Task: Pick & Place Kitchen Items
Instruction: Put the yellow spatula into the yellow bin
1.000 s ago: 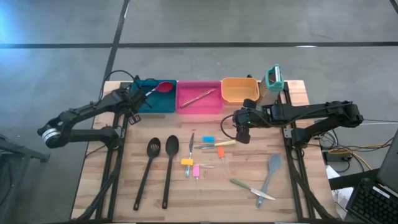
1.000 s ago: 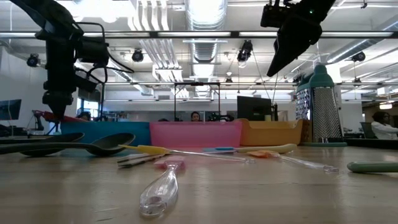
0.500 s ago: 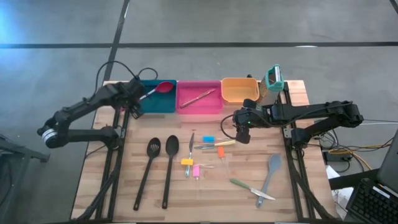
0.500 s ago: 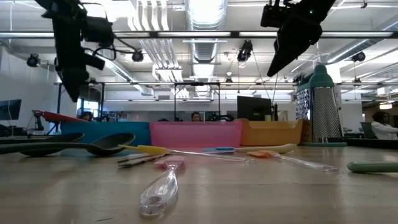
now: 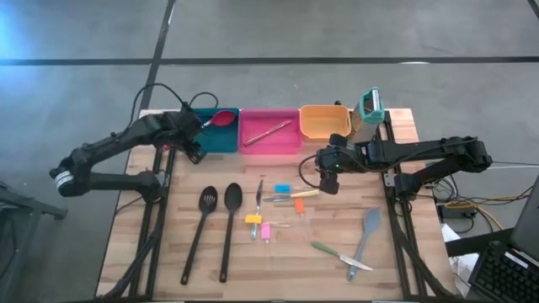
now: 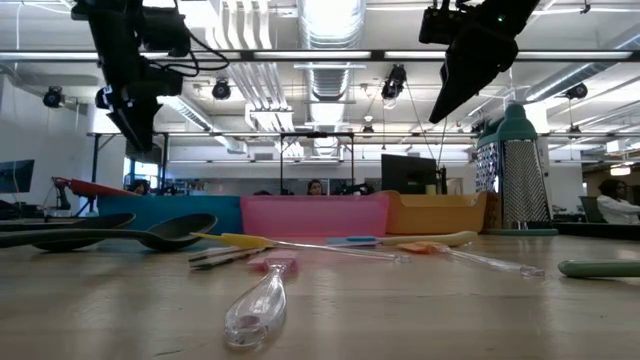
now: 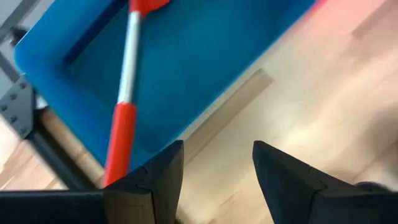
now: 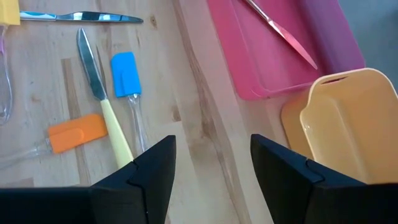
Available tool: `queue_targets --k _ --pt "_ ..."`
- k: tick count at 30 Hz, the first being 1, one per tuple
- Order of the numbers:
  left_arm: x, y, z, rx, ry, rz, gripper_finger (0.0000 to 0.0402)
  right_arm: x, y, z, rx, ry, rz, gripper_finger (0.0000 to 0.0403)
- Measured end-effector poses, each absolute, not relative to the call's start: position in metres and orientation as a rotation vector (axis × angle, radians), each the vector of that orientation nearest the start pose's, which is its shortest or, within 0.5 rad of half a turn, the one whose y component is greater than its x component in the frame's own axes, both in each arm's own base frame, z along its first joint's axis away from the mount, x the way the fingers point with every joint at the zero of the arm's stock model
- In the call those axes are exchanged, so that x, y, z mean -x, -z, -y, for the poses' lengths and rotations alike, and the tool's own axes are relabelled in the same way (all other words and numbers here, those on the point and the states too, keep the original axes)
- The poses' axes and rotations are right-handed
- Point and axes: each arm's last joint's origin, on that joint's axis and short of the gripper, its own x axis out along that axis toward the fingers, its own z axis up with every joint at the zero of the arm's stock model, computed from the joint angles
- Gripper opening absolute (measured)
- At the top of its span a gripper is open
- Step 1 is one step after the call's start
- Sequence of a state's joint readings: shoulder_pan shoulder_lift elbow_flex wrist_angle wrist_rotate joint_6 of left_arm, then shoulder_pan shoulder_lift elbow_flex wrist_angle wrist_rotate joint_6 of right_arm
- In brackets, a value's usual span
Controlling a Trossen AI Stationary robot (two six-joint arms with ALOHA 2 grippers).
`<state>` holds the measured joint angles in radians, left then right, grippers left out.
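Teal bin [image 5: 210, 135], pink bin [image 5: 269, 135], orange bin [image 5: 324, 123] in a row — upright teal-and-white grater [image 5: 370, 105] beside, wooden table [image 5: 404, 252].

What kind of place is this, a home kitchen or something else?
Probably a robotics lab or open workshop, not a home kitchen. The wooden table stands on a bare concrete floor, the low view shows exposed ceiling ducts and strip lights, and computer monitors stand behind the bins.
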<state>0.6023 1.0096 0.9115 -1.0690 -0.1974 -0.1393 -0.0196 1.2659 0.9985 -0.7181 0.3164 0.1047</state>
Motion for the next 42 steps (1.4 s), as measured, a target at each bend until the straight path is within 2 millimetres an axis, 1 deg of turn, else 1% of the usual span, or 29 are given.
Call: queue_targets --k 4,8,11,14,17,20,24,28,31,36,42 --pt "-0.15 -0.277 -0.084 0.335 -0.72 -1.054 0.0197 -0.245 -0.269 0.014 0.051 0.359 -0.96 0.0201" --pt "-0.172 -0.279 -0.063 0.285 -0.601 -0.928 0.0197 -0.246 -0.269 0.014 0.044 0.359 -0.951 0.0201" --pt "-0.187 -0.28 -0.044 0.235 -0.487 -0.826 0.0197 -0.25 -0.272 0.013 0.019 0.335 -0.905 0.0201" --pt "-0.198 -0.282 -0.026 0.199 -0.388 -0.73 0.0197 -0.256 -0.277 0.011 -0.038 0.28 -0.825 0.02" --pt "-0.205 -0.285 -0.011 0.157 -0.358 -0.639 0.0197 -0.264 -0.28 0.006 -0.069 0.212 -0.758 0.0194" --pt "-0.209 -0.284 -0.002 0.096 -0.395 -0.565 0.0197 -0.271 -0.277 -0.001 -0.043 0.171 -0.742 0.0185" --pt "-0.208 -0.276 0.002 0.059 -0.45 -0.548 0.0197 -0.286 -0.262 -0.014 -0.025 0.126 -0.762 0.0174" --pt "-0.207 -0.27 0.001 0.055 -0.474 -0.556 0.0197 -0.309 -0.241 -0.029 -0.018 0.045 -0.773 0.0167" --pt "-0.208 -0.271 0.001 0.051 -0.484 -0.55 0.0197 -0.328 -0.232 -0.039 -0.001 0.008 -0.791 0.0162" --pt "-0.207 -0.272 0.0 0.024 -0.491 -0.543 0.0197 -0.359 -0.231 -0.051 0.026 -0.024 -0.795 0.0154" --pt "-0.206 -0.272 -0.001 -0.027 -0.531 -0.549 0.0197 -0.385 -0.231 -0.058 -0.009 -0.041 -0.877 0.0145"
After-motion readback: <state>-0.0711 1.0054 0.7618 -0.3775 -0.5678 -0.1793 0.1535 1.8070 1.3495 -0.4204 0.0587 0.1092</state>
